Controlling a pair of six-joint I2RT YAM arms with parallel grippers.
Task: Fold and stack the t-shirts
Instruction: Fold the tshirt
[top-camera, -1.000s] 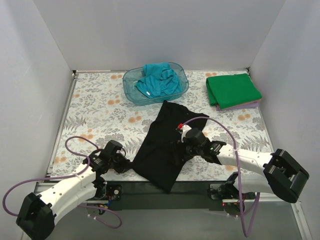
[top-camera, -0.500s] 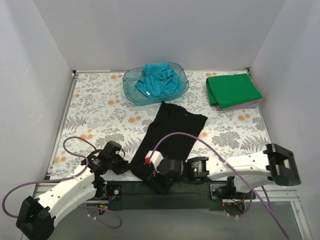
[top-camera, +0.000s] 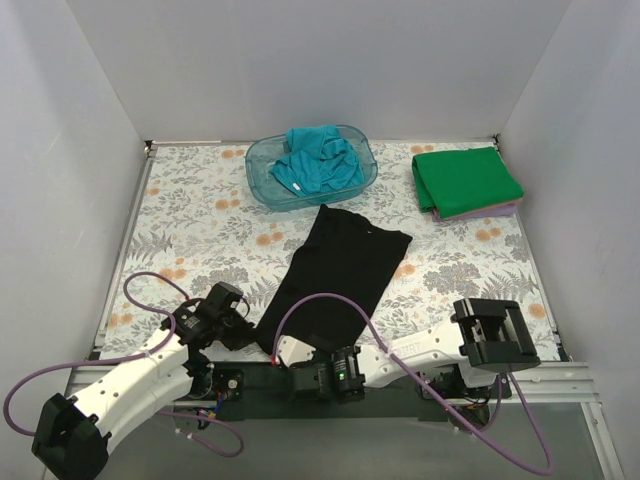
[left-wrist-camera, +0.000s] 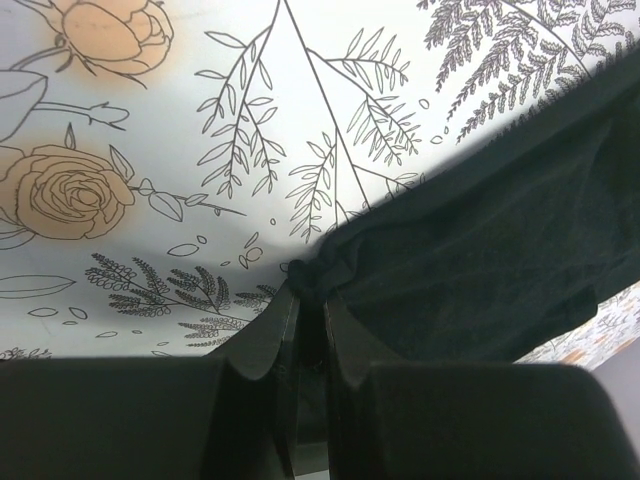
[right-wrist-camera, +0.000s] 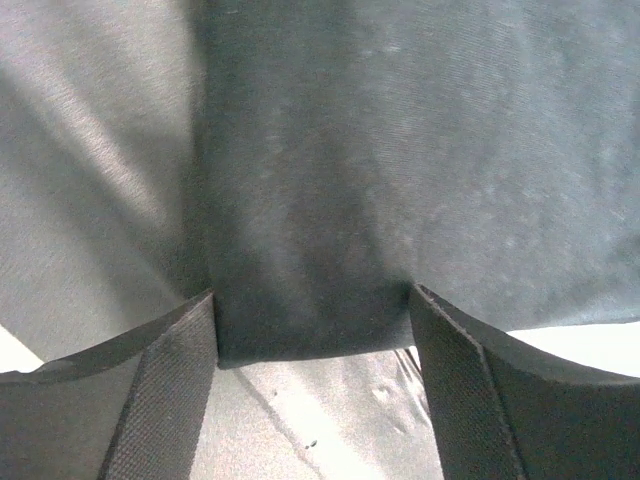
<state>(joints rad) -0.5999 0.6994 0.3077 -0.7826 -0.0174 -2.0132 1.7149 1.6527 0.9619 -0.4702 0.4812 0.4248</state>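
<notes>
The black t-shirt (top-camera: 340, 270) lies in a long slanted strip from mid-table to the near edge. My left gripper (top-camera: 246, 334) is shut on its near-left edge; in the left wrist view the fingertips pinch a bunched corner (left-wrist-camera: 308, 290) of the black cloth (left-wrist-camera: 480, 270) just above the table. My right gripper (top-camera: 298, 368) is low at the near edge by the shirt's bottom end. Its fingers (right-wrist-camera: 170, 370) stand wide apart and open (right-wrist-camera: 312, 300), with the black cloth's edge (right-wrist-camera: 330, 200) lying between them. The teal t-shirt (top-camera: 315, 160) sits crumpled in the tub. The green t-shirt (top-camera: 465, 178) lies folded at far right.
The translucent blue tub (top-camera: 262, 180) stands at the back centre. A pale purple cloth (top-camera: 490, 211) shows under the green shirt. The table has a floral cover (top-camera: 200, 230) and white walls on three sides. Purple cables (top-camera: 150, 290) loop near both arms.
My right arm has swung from the middle of the black shirt down and left to the near edge. The shirt now lies slightly further left. The left gripper has stayed shut in nearly the same place.
</notes>
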